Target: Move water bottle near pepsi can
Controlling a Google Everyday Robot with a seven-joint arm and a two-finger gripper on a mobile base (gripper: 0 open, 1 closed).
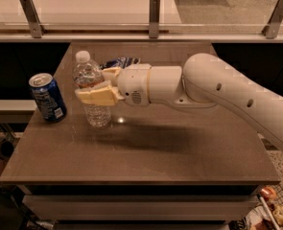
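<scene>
The water bottle [90,92] is a clear ribbed bottle with a white cap, upright in the left half of the brown table [146,152]. My gripper [94,84] is shut on the water bottle at mid-height, one tan finger in front and one behind. The bottle's base is at or just above the table top; I cannot tell which. The pepsi can [47,97], blue with a silver top, stands upright near the table's left edge, a short gap left of the bottle.
A blue-and-white foil snack bag [119,61] lies behind the gripper, partly hidden by it. My white arm [218,92] reaches in from the right across the table. A glass rail with metal posts [154,16] runs behind the table.
</scene>
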